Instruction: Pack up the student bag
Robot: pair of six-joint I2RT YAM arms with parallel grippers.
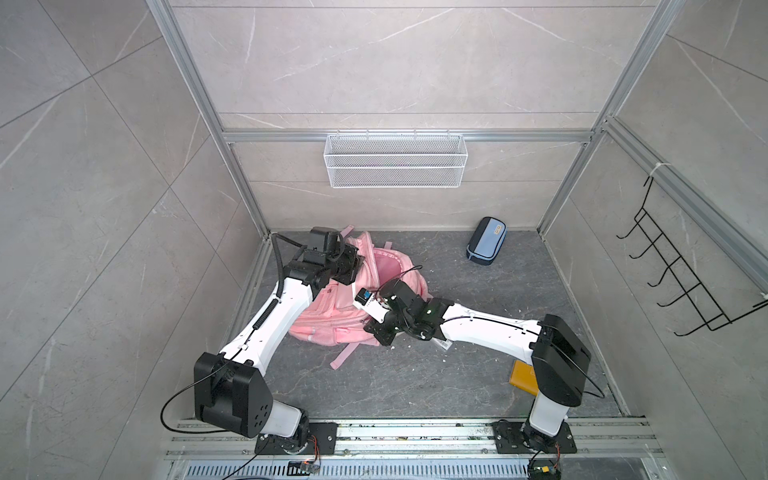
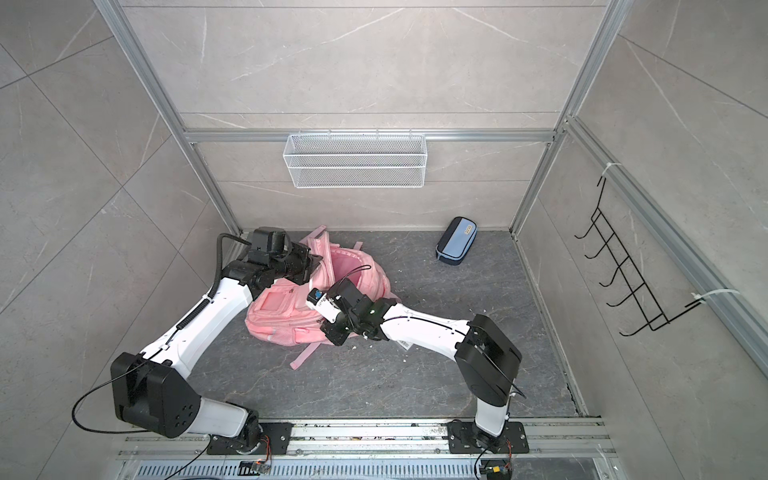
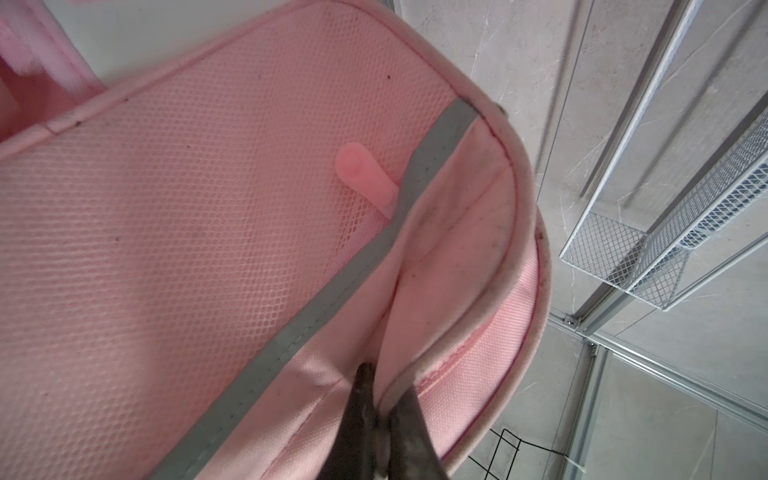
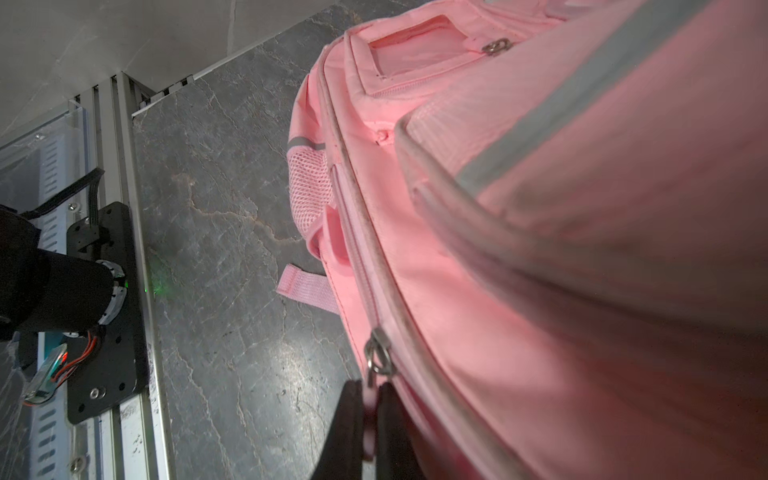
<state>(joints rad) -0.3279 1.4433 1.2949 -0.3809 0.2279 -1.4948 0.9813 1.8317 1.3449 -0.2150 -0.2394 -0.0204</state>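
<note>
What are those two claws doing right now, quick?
Left gripper: shut, pinching a fabric fold of the bag.
Right gripper: shut on the bag's zip pull.

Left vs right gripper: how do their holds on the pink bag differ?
Left gripper pinches a fabric fold; right gripper pinches a zip pull. Left gripper works the student bag's far end, right gripper its near side. Both are shut on the bag.

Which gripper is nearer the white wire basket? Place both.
Left. The left gripper pinches the far rim of the student bag, toward the wire basket; the right gripper pinches a zipper pull on its near side, farther away.
</note>
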